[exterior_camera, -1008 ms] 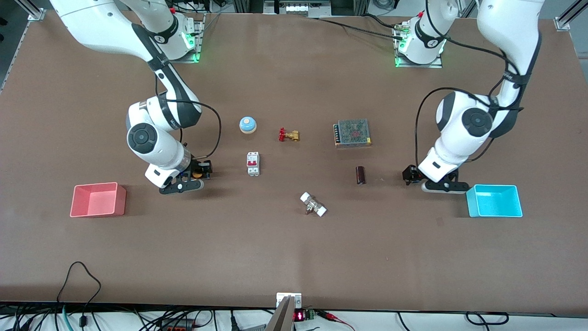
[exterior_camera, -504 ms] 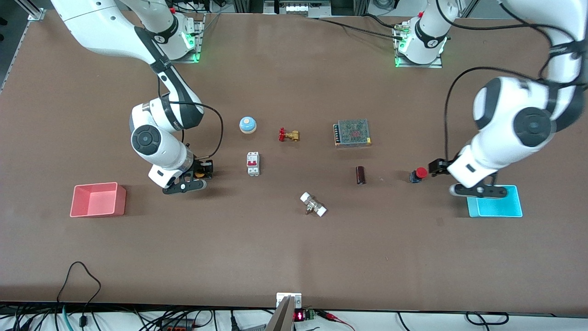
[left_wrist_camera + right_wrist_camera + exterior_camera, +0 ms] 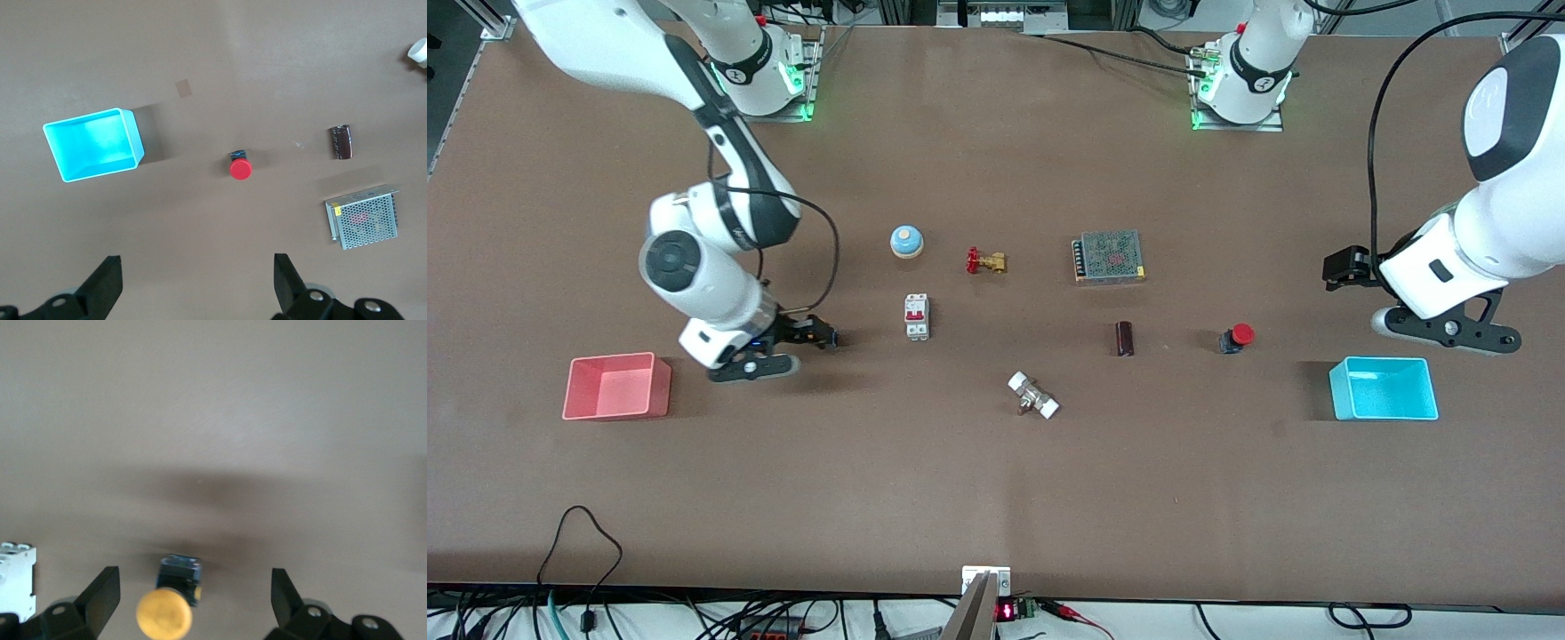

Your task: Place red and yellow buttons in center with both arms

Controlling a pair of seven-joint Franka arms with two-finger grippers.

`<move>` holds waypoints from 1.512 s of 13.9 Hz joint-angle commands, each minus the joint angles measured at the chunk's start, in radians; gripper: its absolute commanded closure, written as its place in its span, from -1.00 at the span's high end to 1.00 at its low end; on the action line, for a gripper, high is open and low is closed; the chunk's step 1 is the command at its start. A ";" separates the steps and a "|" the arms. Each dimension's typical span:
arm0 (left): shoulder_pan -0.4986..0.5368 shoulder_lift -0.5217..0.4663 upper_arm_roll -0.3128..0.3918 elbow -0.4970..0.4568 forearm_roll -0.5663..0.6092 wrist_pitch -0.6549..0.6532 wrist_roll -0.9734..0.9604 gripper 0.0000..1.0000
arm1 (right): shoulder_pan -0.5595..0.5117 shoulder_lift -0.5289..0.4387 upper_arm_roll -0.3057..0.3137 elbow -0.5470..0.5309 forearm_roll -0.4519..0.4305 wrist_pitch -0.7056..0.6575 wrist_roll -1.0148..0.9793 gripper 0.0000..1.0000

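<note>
The red button (image 3: pixel 1237 337) stands on the brown tabletop (image 3: pixel 996 462) between a dark cylinder and the cyan bin; it also shows in the left wrist view (image 3: pixel 240 168). My left gripper (image 3: pixel 1344 267) is open and empty, raised above the table near the cyan bin; its open jaws show in the left wrist view (image 3: pixel 197 283). The yellow button (image 3: pixel 165 612) sits on the table on its dark blue body. My right gripper (image 3: pixel 193 597) is open, its fingers wide on either side of it and apart from it. In the front view the right gripper (image 3: pixel 811 334) hides the yellow cap.
A pink bin (image 3: pixel 616 387) is at the right arm's end, a cyan bin (image 3: pixel 1383 388) at the left arm's end. Between them lie a blue bell (image 3: pixel 906 241), red-handled valve (image 3: pixel 985 261), white breaker (image 3: pixel 916 316), mesh box (image 3: pixel 1110 257), dark cylinder (image 3: pixel 1125 339) and white-capped fitting (image 3: pixel 1033 396).
My left gripper has let go of the red button and risen away toward the left arm's end. My right gripper has drawn slightly back toward the pink bin, now open around the yellow button.
</note>
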 commanded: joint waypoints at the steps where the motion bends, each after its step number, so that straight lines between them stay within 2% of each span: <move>1: 0.066 0.035 0.003 0.042 -0.151 0.017 0.083 1.00 | -0.054 -0.160 0.004 0.018 0.029 -0.153 -0.003 1.00; 3: 0.066 0.043 -0.003 0.085 -0.021 0.092 0.070 1.00 | -0.097 -0.214 -0.004 0.119 0.040 -0.341 -0.007 1.00; 4: 0.058 0.039 -0.014 0.087 0.013 0.091 0.053 1.00 | -0.108 -0.229 -0.014 0.191 0.039 -0.453 -0.010 1.00; 6: 0.046 -0.016 -0.027 0.063 0.027 0.047 -0.030 1.00 | -0.108 -0.255 -0.071 0.294 0.039 -0.590 -0.018 1.00; 8: 0.052 -0.091 -0.032 -0.060 0.027 0.115 -0.058 1.00 | -0.110 -0.272 -0.106 0.357 0.040 -0.719 -0.018 1.00; 9: 0.055 -0.165 -0.032 -0.186 0.027 0.214 -0.056 1.00 | -0.111 -0.294 -0.118 0.358 0.042 -0.786 -0.039 1.00; 10: 0.054 -0.235 -0.032 -0.289 0.027 0.267 -0.064 1.00 | -0.110 -0.318 -0.129 0.355 0.045 -0.801 -0.087 1.00; 11: 0.054 -0.256 -0.035 -0.315 0.025 0.264 -0.067 1.00 | -0.110 -0.321 -0.131 0.355 0.046 -0.795 -0.089 1.00; 15: 0.054 -0.256 -0.038 -0.242 0.010 0.096 -0.078 1.00 | -0.056 -0.328 -0.192 0.345 0.077 -0.779 -0.087 1.00; 17: 0.054 -0.251 -0.037 -0.234 0.010 0.094 -0.076 1.00 | 0.002 -0.323 -0.241 0.348 0.077 -0.785 -0.084 1.00; 21: 0.054 -0.253 -0.038 -0.234 0.010 0.063 -0.091 1.00 | 0.024 -0.317 -0.249 0.352 0.076 -0.778 -0.095 1.00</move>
